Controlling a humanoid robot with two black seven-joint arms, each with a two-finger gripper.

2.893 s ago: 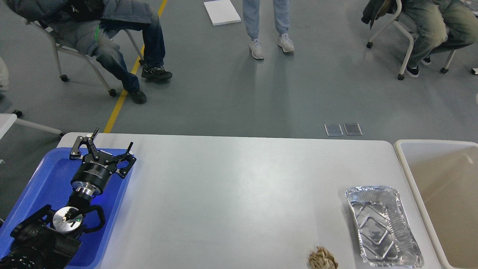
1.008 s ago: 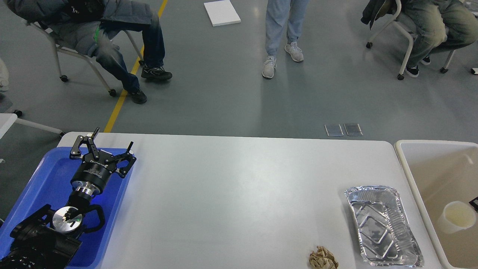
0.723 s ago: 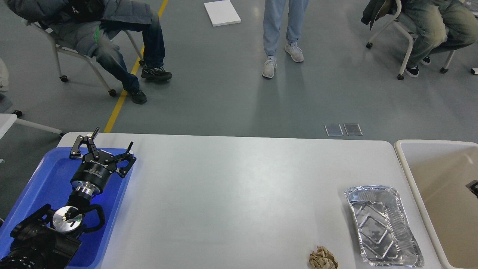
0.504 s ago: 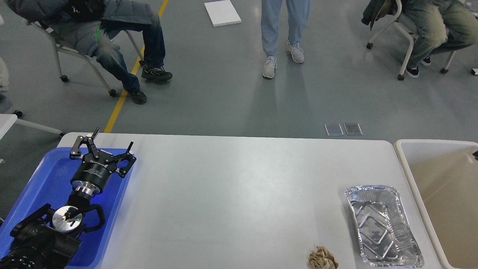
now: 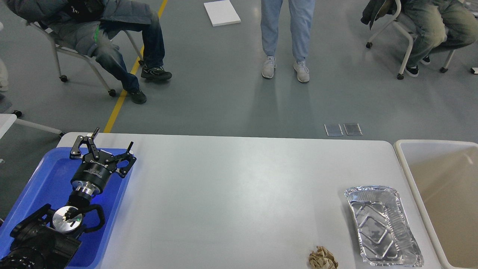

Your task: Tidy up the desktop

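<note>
The white desktop (image 5: 231,194) fills the lower half of the head view. A foil tray (image 5: 382,226) lies near its right edge. A brown crumpled paper ball (image 5: 323,258) lies at the front, left of the foil tray. My left gripper (image 5: 112,140) is open and empty, held over the far end of the blue tray (image 5: 39,185) at the left. My right gripper is out of view.
A beige bin (image 5: 442,194) stands just right of the desktop and looks empty where it shows. Beyond the table, a person stands at centre (image 5: 285,35) and two people sit on wheeled chairs at left (image 5: 93,41) and right (image 5: 422,26).
A pale cup showed inside the beige bin a second ago and is gone from view. The dark tip of my right gripper left the right edge. The standing person shifted feet. My left arm stayed still.
</note>
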